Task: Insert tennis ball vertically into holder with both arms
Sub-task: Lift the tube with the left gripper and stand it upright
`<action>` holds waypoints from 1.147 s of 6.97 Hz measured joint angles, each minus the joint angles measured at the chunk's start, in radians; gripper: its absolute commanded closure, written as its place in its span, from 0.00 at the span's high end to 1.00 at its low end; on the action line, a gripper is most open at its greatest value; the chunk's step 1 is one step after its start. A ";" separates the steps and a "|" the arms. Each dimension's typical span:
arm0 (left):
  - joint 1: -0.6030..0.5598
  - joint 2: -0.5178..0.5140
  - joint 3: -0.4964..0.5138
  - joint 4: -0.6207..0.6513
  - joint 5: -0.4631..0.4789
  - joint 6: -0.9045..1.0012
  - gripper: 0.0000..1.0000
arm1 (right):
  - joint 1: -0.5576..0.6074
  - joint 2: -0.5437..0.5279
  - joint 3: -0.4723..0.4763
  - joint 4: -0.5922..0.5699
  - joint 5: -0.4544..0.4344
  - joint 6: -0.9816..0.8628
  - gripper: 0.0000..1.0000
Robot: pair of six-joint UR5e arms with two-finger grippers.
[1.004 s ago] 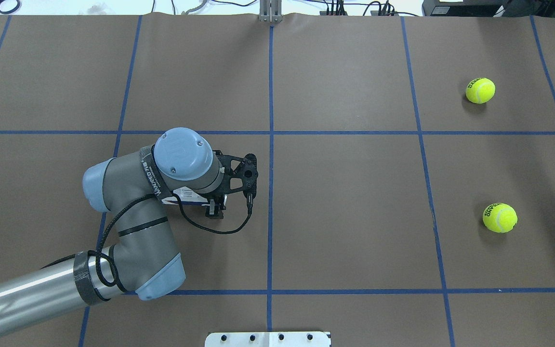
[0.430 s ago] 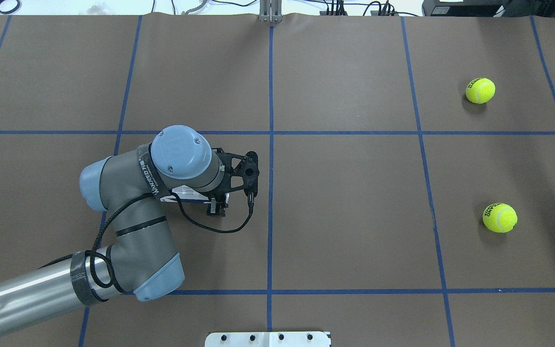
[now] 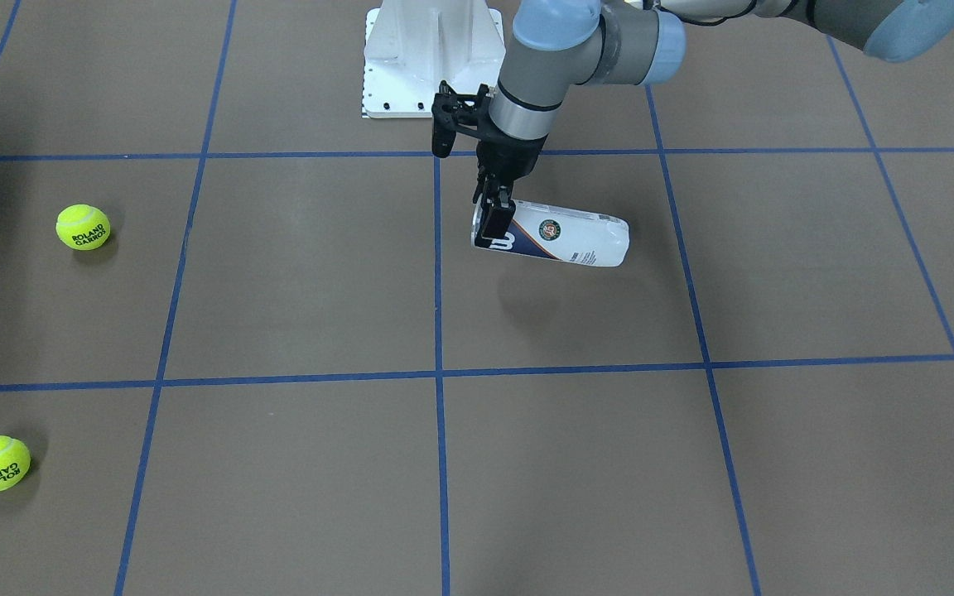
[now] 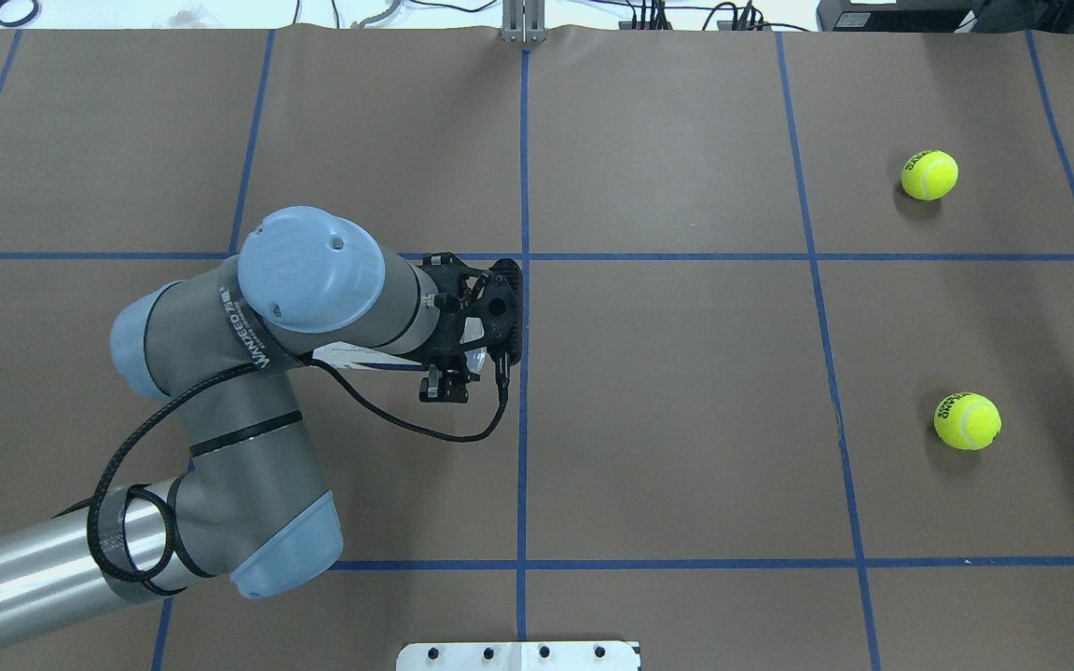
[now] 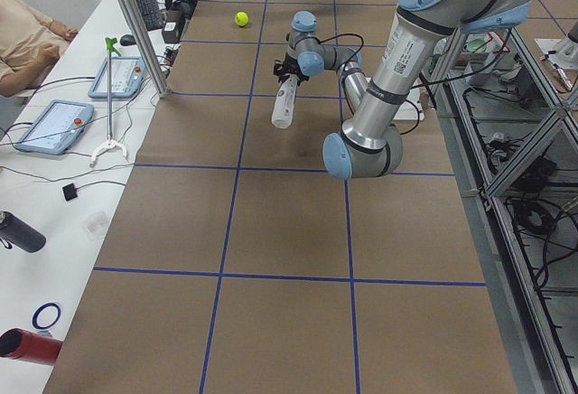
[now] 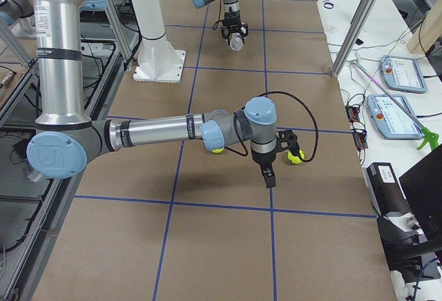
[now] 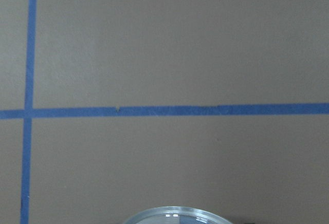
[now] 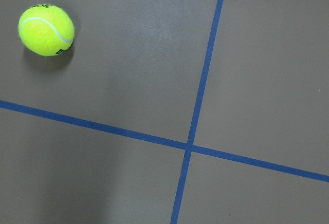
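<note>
The left arm (image 4: 248, 438) had raised its wrist and shifted since a second before. The left claw (image 3: 494, 222) was clenched on one end of the can (image 3: 568, 237), which was held tilted beside the table's (image 3: 576, 463) middle blue line. I could not tell the right claw's state.

The left arm (image 4: 243, 466) is reaching in from the lower left over the brown table (image 4: 677, 401). Its blue-capped wrist is leaning toward the centre tape line (image 4: 524, 168), and its black left pincer (image 4: 445, 387) is pointing down beside a looping black cable (image 4: 451, 438). Only a white sliver of the holder (image 4: 355, 355) is showing beneath the wrist. Two yellow tennis balls are sitting well apart on the right side, the far ball (image 4: 929, 175) and the near ball (image 4: 967, 421), while a white base plate (image 4: 518, 656) is peeking in at the bottom edge.
</note>
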 measured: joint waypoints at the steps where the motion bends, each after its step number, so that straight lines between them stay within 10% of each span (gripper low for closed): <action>1: -0.008 -0.003 -0.004 -0.135 -0.001 -0.063 0.71 | 0.000 0.000 0.000 0.000 0.002 0.001 1.00; 8: -0.021 -0.089 0.408 -1.369 0.234 -0.684 0.63 | 0.000 0.002 0.003 0.000 0.005 0.003 1.00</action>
